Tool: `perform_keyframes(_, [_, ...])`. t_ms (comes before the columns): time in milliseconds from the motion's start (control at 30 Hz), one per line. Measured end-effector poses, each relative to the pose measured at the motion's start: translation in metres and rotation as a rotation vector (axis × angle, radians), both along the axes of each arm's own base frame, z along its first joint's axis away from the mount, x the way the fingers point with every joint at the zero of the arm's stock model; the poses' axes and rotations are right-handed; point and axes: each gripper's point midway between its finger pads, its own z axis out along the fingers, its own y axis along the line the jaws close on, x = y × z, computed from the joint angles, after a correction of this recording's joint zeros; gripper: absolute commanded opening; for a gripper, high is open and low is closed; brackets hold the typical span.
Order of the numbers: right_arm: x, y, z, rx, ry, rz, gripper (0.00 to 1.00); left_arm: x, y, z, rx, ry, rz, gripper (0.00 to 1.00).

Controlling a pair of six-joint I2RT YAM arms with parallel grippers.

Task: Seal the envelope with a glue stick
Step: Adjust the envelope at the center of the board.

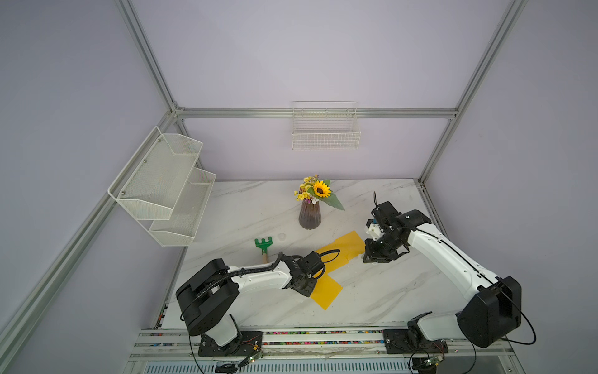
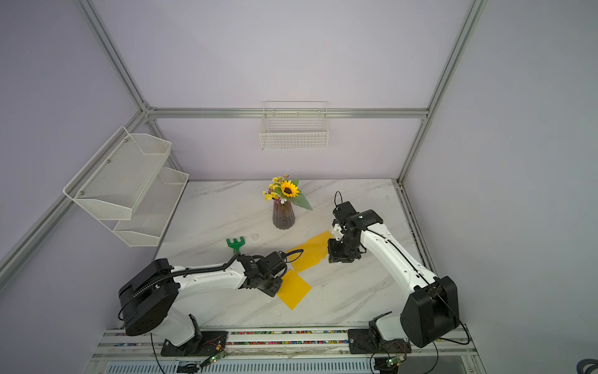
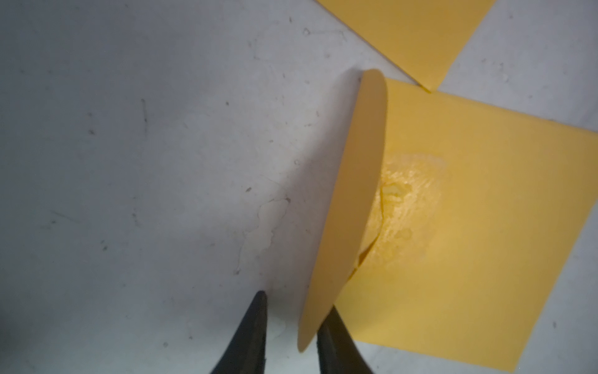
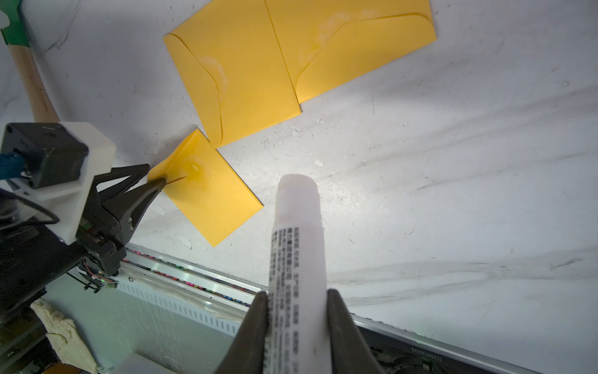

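Observation:
A small yellow envelope [image 1: 328, 293] [image 4: 210, 194] lies near the table's front, with a shiny glue smear [image 3: 404, 200] on its body [image 3: 469, 243]. Its rounded flap [image 3: 352, 194] stands up on edge. My left gripper [image 3: 296, 304] [image 4: 157, 176] straddles the flap's end. The flap leans on one finger [image 3: 336, 343], and a gap shows to the other finger [image 3: 252, 330]. My right gripper [image 4: 297, 294] [image 1: 370, 259] hovers over the table to the right, shut on the glue stick [image 4: 297, 226]. The stick is a white tube with a printed label, pointing out past the fingertips.
Two more yellow envelopes [image 4: 236, 81] [image 4: 356, 48] lie side by side beyond the small one [image 1: 343, 249]. A green toy rake [image 1: 263, 244] lies to the left. A vase of flowers [image 1: 310, 217] stands behind. A mesh shelf [image 1: 161, 184] and a wire basket [image 1: 325, 132] hang on the walls.

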Motion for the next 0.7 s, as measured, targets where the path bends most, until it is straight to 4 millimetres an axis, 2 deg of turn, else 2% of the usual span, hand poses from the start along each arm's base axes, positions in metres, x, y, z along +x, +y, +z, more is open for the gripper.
perform_keyframes(167, [0.0,0.0,0.0,0.0,0.002,0.0,0.0,0.002,-0.003,0.0,-0.022,-0.004,-0.001,0.11])
perform_keyframes(333, [-0.003,-0.001,0.0,-0.004,0.011,0.0,0.0,0.0,-0.004,0.0,-0.063,-0.01,0.009,0.07])
perform_keyframes(500, [-0.005,0.005,0.001,-0.007,0.01,0.015,0.0,-0.014,0.005,0.0,-0.136,0.01,0.053,0.07])
perform_keyframes(600, [-0.009,0.023,0.001,-0.018,0.011,0.064,0.0,-0.021,0.011,0.001,-0.208,0.02,0.096,0.06])
perform_keyframes(700, [-0.018,0.05,-0.004,-0.034,0.027,0.135,0.0,-0.027,0.015,0.001,-0.285,0.032,0.135,0.05])
